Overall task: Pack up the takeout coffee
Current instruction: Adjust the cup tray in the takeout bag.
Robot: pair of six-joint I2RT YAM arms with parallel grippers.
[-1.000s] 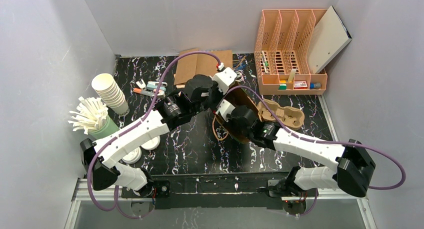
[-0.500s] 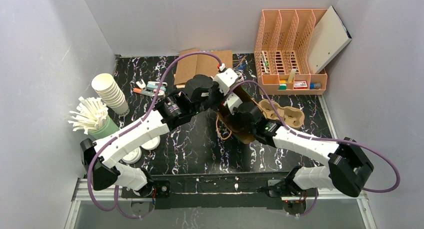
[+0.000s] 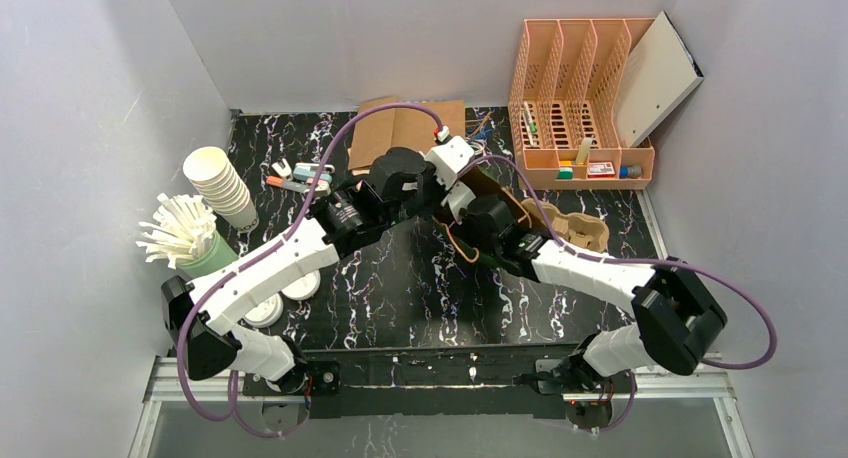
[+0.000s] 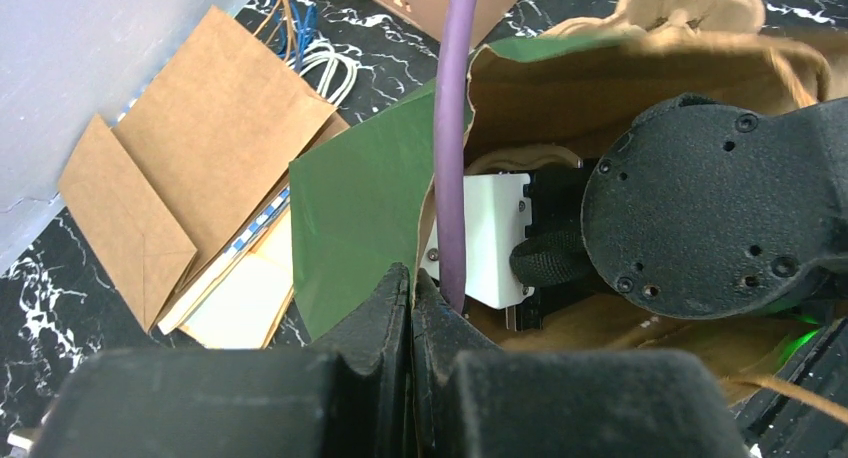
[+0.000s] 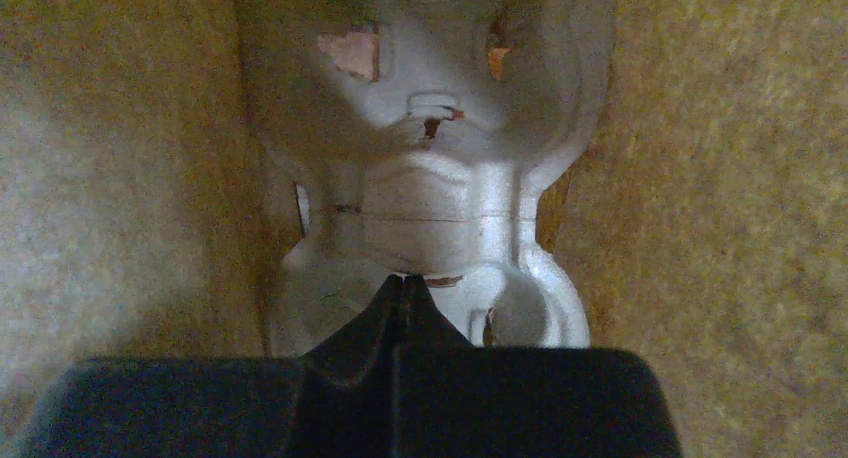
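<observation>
A paper bag (image 4: 370, 188), green outside and brown inside, stands open at mid-table (image 3: 497, 191). My left gripper (image 4: 412, 280) is shut on its left rim, toward the back, and holds the mouth open. My right arm reaches down into the bag, and its wrist (image 4: 700, 208) fills the opening. Inside, my right gripper (image 5: 405, 278) is shut on the edge of a pale pulp cup carrier (image 5: 440, 208), with brown bag walls on both sides. In the top view the right fingers are hidden by the bag.
Another pulp carrier (image 3: 583, 235) lies right of the bag. A stack of paper cups (image 3: 222, 183), straws in a green holder (image 3: 185, 233) and white lids (image 3: 290, 290) sit at the left. Flat brown bags (image 3: 400, 128) and an orange organiser (image 3: 580, 98) stand behind.
My right arm has pushed up and left, further into the bag, and its elbow has swung left. The left gripper has kept its hold on the rim, almost still.
</observation>
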